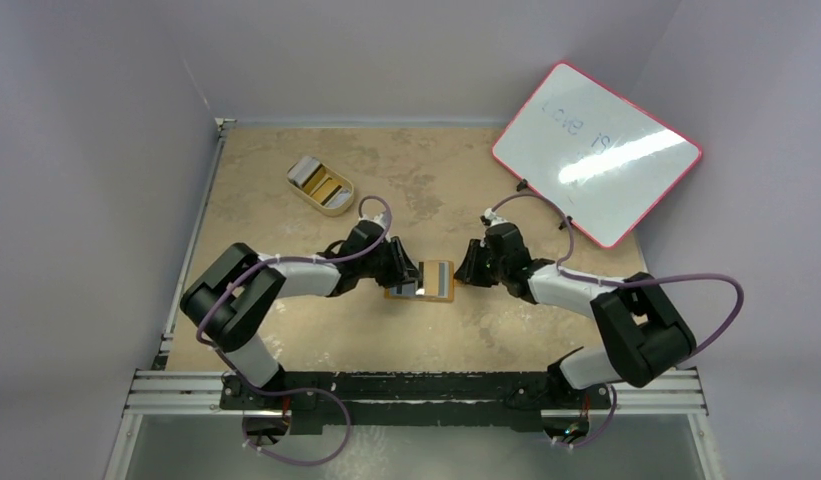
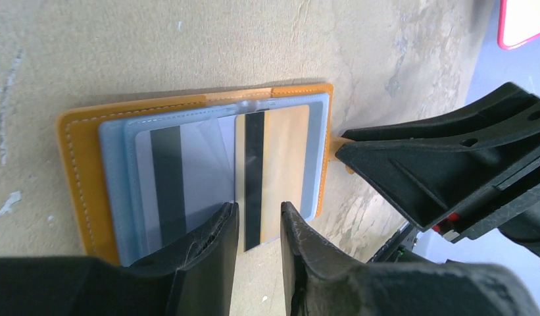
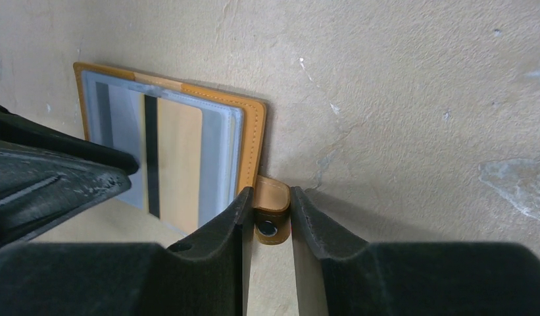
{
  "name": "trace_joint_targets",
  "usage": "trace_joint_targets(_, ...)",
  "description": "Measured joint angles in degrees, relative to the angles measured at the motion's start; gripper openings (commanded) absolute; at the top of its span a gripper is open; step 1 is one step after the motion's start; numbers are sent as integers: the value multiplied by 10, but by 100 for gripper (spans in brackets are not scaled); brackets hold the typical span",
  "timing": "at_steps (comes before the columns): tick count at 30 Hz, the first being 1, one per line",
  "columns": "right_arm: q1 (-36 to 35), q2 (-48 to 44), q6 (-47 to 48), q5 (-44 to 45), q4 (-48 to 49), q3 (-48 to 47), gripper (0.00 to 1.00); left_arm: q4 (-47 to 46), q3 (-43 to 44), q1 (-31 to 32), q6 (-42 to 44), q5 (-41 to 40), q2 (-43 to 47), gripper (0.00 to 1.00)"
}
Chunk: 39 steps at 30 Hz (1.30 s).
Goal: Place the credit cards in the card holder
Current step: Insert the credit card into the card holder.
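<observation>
The orange-tan card holder (image 1: 438,280) lies open at mid-table, grey-blue pockets up (image 2: 79,178) (image 3: 254,131). A grey card (image 2: 195,171) with a black stripe sits in one pocket. A gold-brown card (image 2: 287,158) (image 3: 178,158) sits partly in the other pocket, its end sticking out. My left gripper (image 2: 259,214) (image 1: 406,278) is narrowly open over that protruding end, not clamping it. My right gripper (image 3: 267,197) (image 1: 464,268) is shut on the holder's snap tab (image 3: 272,191) at the opposite edge. More cards (image 1: 326,188) lie in the cream tray.
The cream oval tray (image 1: 336,208) stands at the back left. A white board with a red rim (image 1: 596,150) leans at the back right. Grey walls close in the table on three sides.
</observation>
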State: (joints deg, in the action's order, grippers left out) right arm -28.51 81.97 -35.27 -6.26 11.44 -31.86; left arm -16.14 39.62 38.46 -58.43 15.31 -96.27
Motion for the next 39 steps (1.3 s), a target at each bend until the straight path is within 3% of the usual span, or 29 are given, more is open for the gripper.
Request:
trace_joint_targets(14,0,0,-7,-10,6,10,27,33,13,17,12,-34,9,33)
trace_joint_targets(39,0,2,-7,-12,16,14,27,4,34,57,10,-36,-10,33)
